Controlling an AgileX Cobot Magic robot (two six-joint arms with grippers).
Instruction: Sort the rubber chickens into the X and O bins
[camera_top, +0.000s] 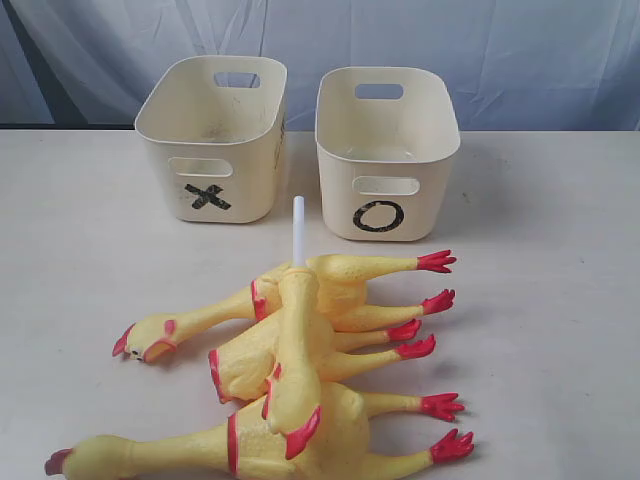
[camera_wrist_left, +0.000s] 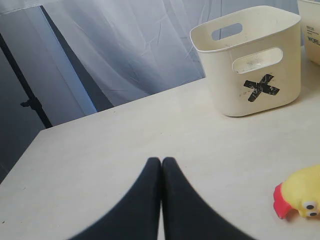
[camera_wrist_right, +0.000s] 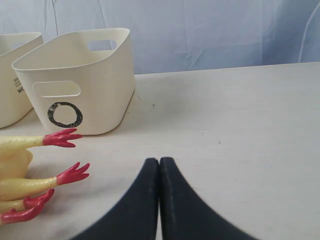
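Surroundings: a pale table (camera_top: 540, 300) backed by a creased bluish-white curtain (camera_top: 500, 50); a dark stand (camera_wrist_left: 30, 102) shows beyond the table's left edge. One white tube (camera_top: 298, 232) stands upright between the bins and the pile, rising from the end of the topmost chicken's neck, opposite its head. Containers: the X bin (camera_top: 215, 140) and the O bin (camera_top: 385, 150), both cream plastic with slot handles, stand side by side close to the far edge, near each other but apart, the X bin the nearer to the left edge. Their marks face the near edge. The parts of their interiors that show are bare plastic, with faint dark scuffing in the X bin. Task items: three rubber chickens (camera_top: 330, 300), yellow with red feet, beaks and neck bands, lie heaped between the bins and the near edge. Two lie with heads toward the left edge and feet toward the right; the third's neck rests across them, beak toward the near edge. Grippers: the left gripper (camera_wrist_left: 161, 165) has its black fingers pressed together on nothing, with one chicken head off to its side, apart. The right gripper (camera_wrist_right: 159, 162) is likewise fully closed and empty, with the red feet off to its side, untouched.
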